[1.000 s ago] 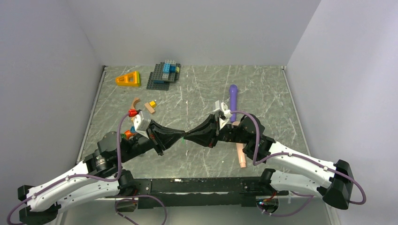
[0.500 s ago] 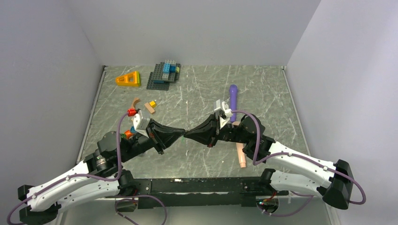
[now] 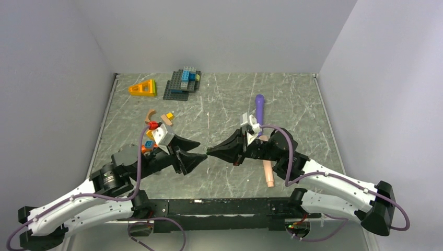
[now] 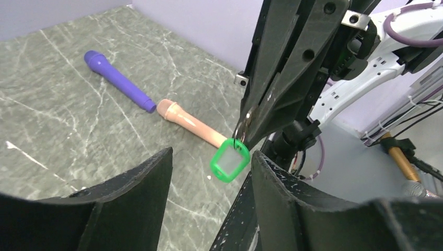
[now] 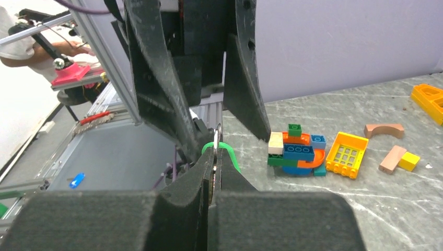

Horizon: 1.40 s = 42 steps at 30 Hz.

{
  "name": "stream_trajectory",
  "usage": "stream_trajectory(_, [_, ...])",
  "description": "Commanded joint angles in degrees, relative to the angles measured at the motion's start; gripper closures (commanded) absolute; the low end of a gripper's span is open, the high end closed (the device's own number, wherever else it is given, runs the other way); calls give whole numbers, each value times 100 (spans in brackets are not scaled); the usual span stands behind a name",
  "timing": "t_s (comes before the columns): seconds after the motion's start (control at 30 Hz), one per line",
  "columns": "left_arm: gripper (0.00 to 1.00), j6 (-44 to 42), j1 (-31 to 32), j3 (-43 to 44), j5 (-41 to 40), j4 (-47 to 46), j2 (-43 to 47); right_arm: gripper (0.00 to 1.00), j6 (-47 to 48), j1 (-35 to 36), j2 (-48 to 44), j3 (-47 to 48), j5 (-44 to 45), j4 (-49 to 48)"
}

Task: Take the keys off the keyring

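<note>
Right gripper (image 4: 246, 125) pressed together on keyring (image 4: 241, 127); green-headed key (image 4: 229, 161), possibly a tag, hangs below, long axis downward. Left gripper (image 3: 202, 149) spread, jaws flanking it.

The left arm (image 3: 68, 206) stretches high toward the middle, its jaws spread apart and empty, tips pointing right. The right arm (image 3: 339, 180) stretches in from the other side, its jaws pressed together on the keyring (image 4: 241, 127). The opposing tips face each other, just apart.
</note>
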State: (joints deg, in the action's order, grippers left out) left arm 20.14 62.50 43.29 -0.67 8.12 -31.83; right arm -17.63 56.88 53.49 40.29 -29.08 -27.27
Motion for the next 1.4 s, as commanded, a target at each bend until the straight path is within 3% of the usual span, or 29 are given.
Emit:
stream_trajectory(0.0, [40, -516, 17, 889, -154, 1052, -125, 100, 261, 7, -99, 155, -357, 585])
stream_trajectory(0.33, [50, -1215, 17, 1547, 803, 2178, -532, 100, 485, 14, 145, 408, -584, 1307])
stream_trajectory(0.63, [53, -1438, 17, 1528, 1055, 2178, -926, 100, 598, 7, 175, 502, -678, 1370])
stream_trajectory(0.8, [67, -1490, 17, 1545, 1067, 2150, -1042, 100, 595, 9, 191, 519, -740, 1386])
stream_trajectory(1.03, [100, -1450, 17, 1443, 1266, 1940, -991, 100, 562, 15, 130, 517, -757, 1345])
stream_trajectory(1.37, [100, -1051, 17, 1028, 1429, 1220, -740, 100, 348, 16, -41, 279, -619, 690])
